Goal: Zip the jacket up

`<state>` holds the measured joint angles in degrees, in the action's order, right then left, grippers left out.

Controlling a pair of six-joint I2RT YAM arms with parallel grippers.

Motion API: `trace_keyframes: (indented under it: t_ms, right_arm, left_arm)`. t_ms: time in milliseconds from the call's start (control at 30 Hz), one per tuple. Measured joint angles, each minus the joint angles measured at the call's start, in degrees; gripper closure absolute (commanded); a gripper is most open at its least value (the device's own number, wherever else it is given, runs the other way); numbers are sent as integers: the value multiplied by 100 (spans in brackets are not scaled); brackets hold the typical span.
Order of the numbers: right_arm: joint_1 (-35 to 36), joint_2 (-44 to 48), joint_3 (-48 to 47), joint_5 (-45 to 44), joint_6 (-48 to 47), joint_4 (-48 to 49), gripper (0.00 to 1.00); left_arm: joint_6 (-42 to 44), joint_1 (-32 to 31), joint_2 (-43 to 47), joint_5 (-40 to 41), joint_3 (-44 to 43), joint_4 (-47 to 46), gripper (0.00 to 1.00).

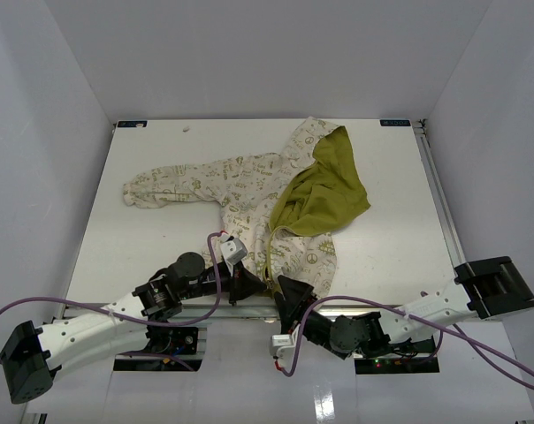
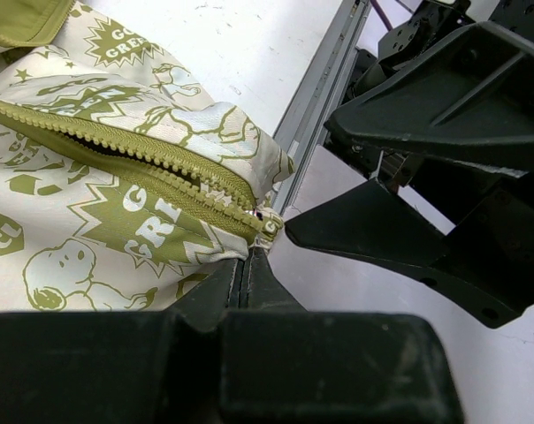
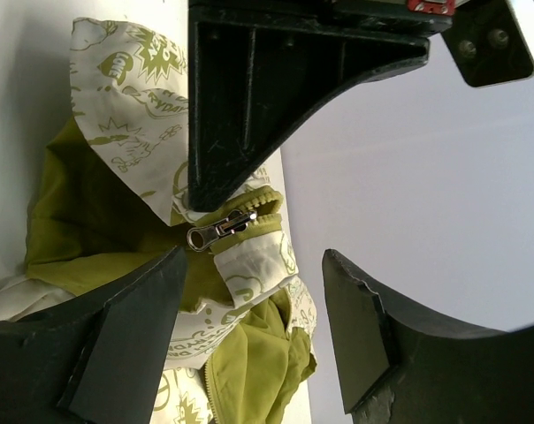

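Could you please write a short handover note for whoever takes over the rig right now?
Left hand: shut, pinching the bottom hem of the cream, green-printed hooded fabric jacket at the zipper's base.
Right hand: open, facing the small silver metal zipper pull, not gripping it.
Jacket lies on the white table, hem toward the near edge.
Done: hem anchored. Left: grip the pull and draw it up; the front gapes open.

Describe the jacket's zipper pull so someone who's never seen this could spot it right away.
Find the cream-and-green printed jacket on the white table and follow its olive zipper to the hem at the near edge. There, just in front of the right gripper and its open jaws, sits the zipper pull: a small silver metal tab, the only shiny piece among all that fabric.
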<state>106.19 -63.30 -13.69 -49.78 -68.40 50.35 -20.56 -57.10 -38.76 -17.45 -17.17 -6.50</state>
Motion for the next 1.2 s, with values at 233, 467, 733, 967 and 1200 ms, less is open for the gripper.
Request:
trace_keyframes:
  t_ms: [233, 467, 733, 967, 1200]
  right_arm:
    - [-126, -395, 0, 34, -32, 89, 32]
    - [-242, -552, -2, 50, -139, 306, 33]
    - [-320, -832, -2, 48, -279, 535, 33]
    - [-406, -1019, -15, 50, -443, 879, 36]
    - [-468, -1236, -39, 46, -665, 1262, 40]
  left_arm:
    - [0, 0, 6, -20, 1, -1, 100]
    - [0, 0, 11, -65, 76, -9, 100]
    - [0, 0, 44, -107, 83, -15, 100]
    - [1, 0, 44, -120, 83, -17, 100]
    - [4, 0, 48, -122, 85, -60, 100]
